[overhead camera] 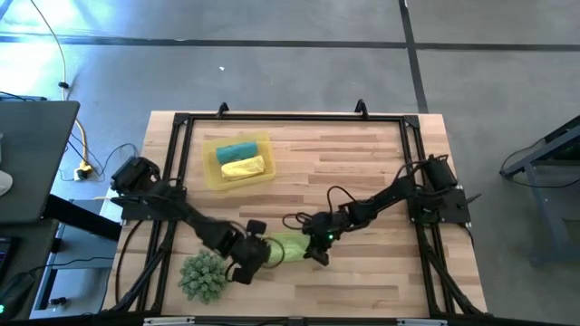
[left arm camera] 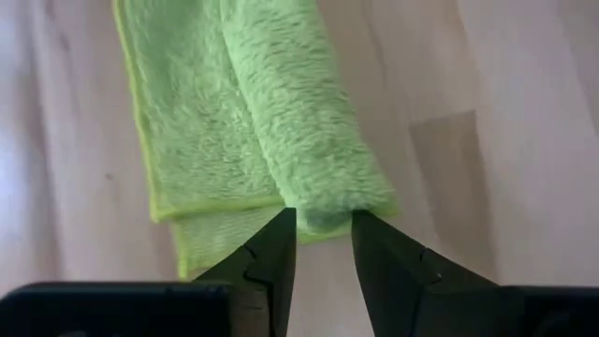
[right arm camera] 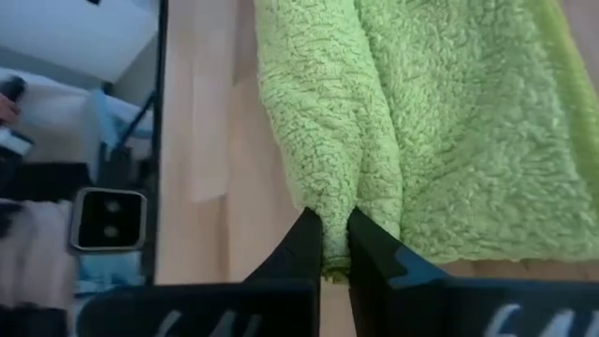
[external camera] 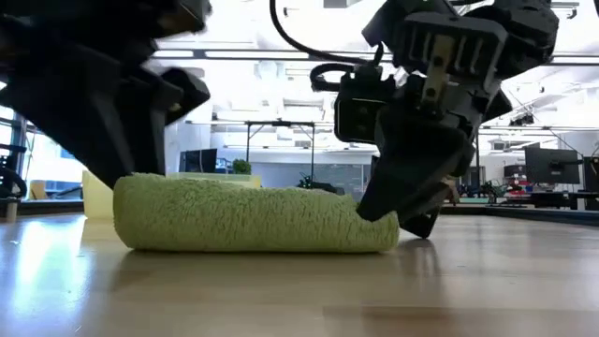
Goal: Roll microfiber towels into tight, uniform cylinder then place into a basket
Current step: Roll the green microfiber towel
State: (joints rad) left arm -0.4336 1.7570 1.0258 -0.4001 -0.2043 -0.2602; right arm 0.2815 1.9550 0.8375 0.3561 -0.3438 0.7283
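The lime green towel (overhead camera: 285, 246) lies near the table's front, partly rolled. Its rolled part (left arm camera: 299, 122) lies beside a flat part (left arm camera: 187, 140) that rests on the wood. In the low view it is a thick roll (external camera: 253, 220) lying on the table. My left gripper (overhead camera: 254, 256) is partly open at the roll's left end. My right gripper (overhead camera: 315, 246) is shut on its right end. The yellow basket (overhead camera: 214, 174) at the far left holds the teal roll (overhead camera: 236, 150) and the yellow roll (overhead camera: 243, 167). My left gripper holds its two fingertips apart just above the left end of the rolled part (left arm camera: 323, 213), coming along the roll from the table's left. The roll lies on the table. My right gripper pinches the right end of the rolled part (right arm camera: 337, 245) between its nearly closed fingers, slanting down from the right (external camera: 402, 220). That end rests on the table.
A spiky green ball (overhead camera: 204, 276) sits close to my left gripper at the front left. A black frame (overhead camera: 290, 118) runs round the table's edges. Bare wood lies to the right of the basket and in front of the towel.
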